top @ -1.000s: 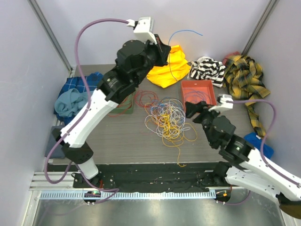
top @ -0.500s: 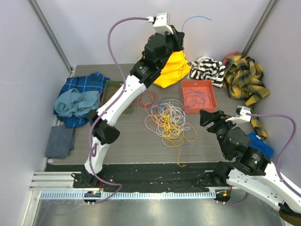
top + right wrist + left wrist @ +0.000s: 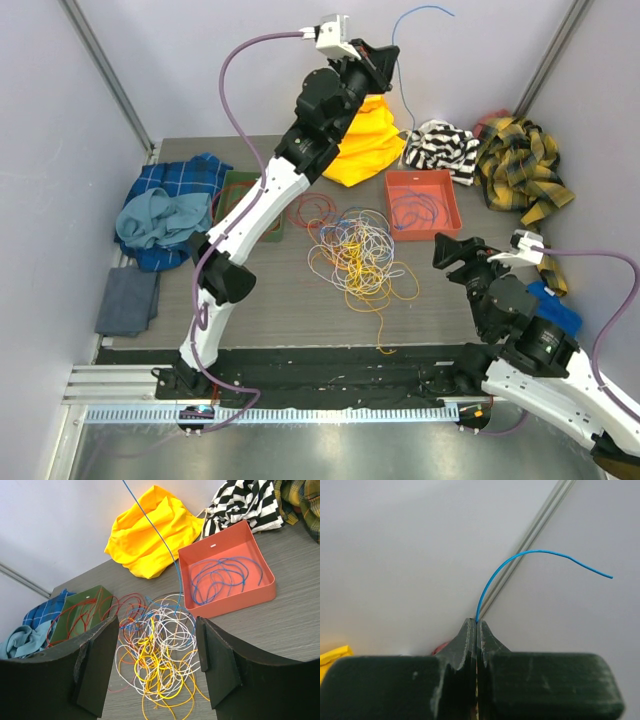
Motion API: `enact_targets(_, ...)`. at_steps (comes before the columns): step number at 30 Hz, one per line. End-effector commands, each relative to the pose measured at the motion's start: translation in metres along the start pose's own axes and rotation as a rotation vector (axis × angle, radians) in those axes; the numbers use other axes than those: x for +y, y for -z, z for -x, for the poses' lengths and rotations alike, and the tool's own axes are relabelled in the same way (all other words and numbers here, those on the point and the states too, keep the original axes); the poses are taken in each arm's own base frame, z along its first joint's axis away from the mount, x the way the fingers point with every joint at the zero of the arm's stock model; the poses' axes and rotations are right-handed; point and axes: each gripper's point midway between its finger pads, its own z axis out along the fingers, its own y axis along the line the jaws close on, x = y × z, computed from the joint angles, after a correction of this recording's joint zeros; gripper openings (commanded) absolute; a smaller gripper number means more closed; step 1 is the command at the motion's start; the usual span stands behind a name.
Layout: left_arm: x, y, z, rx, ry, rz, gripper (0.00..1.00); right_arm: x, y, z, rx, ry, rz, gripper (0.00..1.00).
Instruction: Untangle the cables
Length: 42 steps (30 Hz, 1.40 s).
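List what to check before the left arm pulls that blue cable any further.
1. Left gripper shut on the blue cable: ok.
2. Free end past the grip is short and loose: ok.
3. Blue cable lifted clear of the pile: not ok, its lower part runs down into the pile.
4. Snagged on other loops: cannot tell.
5. Right gripper open and empty, beside the pile: ok.
6. Red tray in view, with other blue cables lying in it: ok.

White-shelled, black-jointed arms (image 3: 250,215) carry purple hoses (image 3: 225,80); left claw (image 3: 477,624) and right claw (image 3: 156,622) are dark.
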Motion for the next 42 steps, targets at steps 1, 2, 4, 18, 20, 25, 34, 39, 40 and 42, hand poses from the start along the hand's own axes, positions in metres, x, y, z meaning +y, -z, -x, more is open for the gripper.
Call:
enact_targets(1,-0.042,0.015,0.078,-0.16,0.047,-0.108,0.0,0.0,0.001,0.012,-0.043,-0.039,-0.007,0.7)
enact_targets(2,-0.04,0.014,0.077,-0.16,0.041,-0.103,0.0,0.0,0.002,0.013,-0.043,-0.044,-0.002,0.71)
enact_targets(4,-0.033,0.009,0.064,-0.146,0.031,-0.086,0.0,-0.001,0.003,0.014,-0.045,-0.052,0.0,0.7)
enact_targets(18,-0.002,-0.02,-0.007,-0.128,0.056,-0.065,0.0,-0.014,0.004,0.009,-0.047,-0.022,-0.041,0.7)
enact_targets(20,0.001,-0.022,-0.013,-0.121,0.058,-0.063,0.0,-0.014,0.003,0.005,-0.041,-0.014,-0.047,0.7)
enact_targets(25,0.007,-0.025,-0.028,-0.1,0.057,-0.057,0.0,-0.014,-0.001,-0.004,-0.026,0.007,-0.052,0.7)
enact_targets(34,0.001,-0.023,-0.031,-0.089,0.09,-0.087,0.0,-0.016,-0.001,-0.003,-0.034,0.007,-0.057,0.71)
enact_targets(39,-0.02,-0.018,0.001,-0.146,0.121,-0.133,0.0,-0.017,0.0,0.0,-0.042,-0.003,-0.056,0.71)
enact_targets(40,-0.023,-0.017,0.003,-0.149,0.124,-0.139,0.0,-0.016,0.0,0.0,-0.041,-0.001,-0.053,0.71)
enact_targets(42,-0.028,-0.016,0.006,-0.158,0.124,-0.149,0.0,-0.016,0.001,0.001,-0.041,-0.002,-0.051,0.71)
